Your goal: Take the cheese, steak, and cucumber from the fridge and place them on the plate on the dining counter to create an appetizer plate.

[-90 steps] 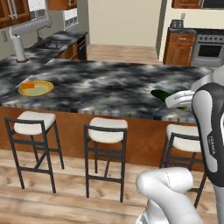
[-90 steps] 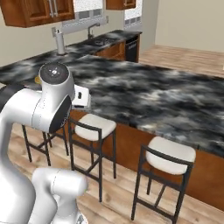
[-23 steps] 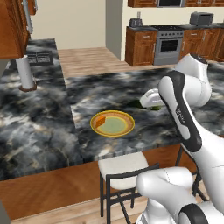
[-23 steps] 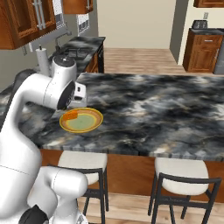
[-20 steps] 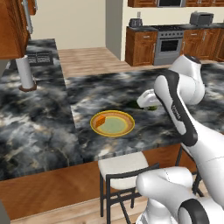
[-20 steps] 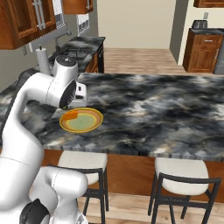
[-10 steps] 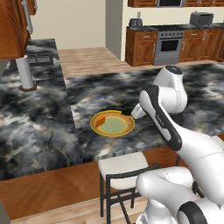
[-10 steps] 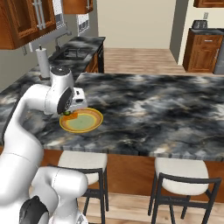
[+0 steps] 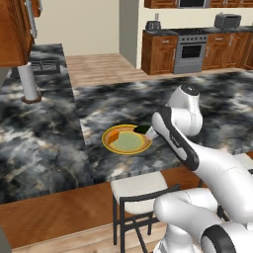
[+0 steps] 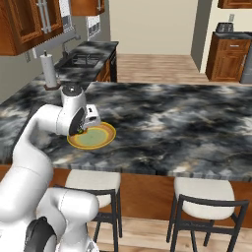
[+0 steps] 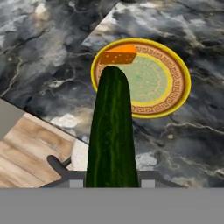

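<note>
Gripper (image 11: pixel 112 181) clamped on cucumber (image 11: pixel 112 131) above plate (image 11: pixel 175 103), cheese (image 11: pixel 118 57) on plate, no legible writing

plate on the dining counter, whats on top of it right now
The cheese lies on the rim of the plate. The cucumber, held by the gripper, hangs over the plate's near edge and covers that part. No steak shows on the uncovered part.

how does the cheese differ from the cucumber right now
The small orange cheese wedge lies on the yellow-rimmed plate; the long dark green cucumber is held in the hand above it. The cheese is angular and short, the cucumber rounded and much longer. Both are over the marbled counter.
</note>
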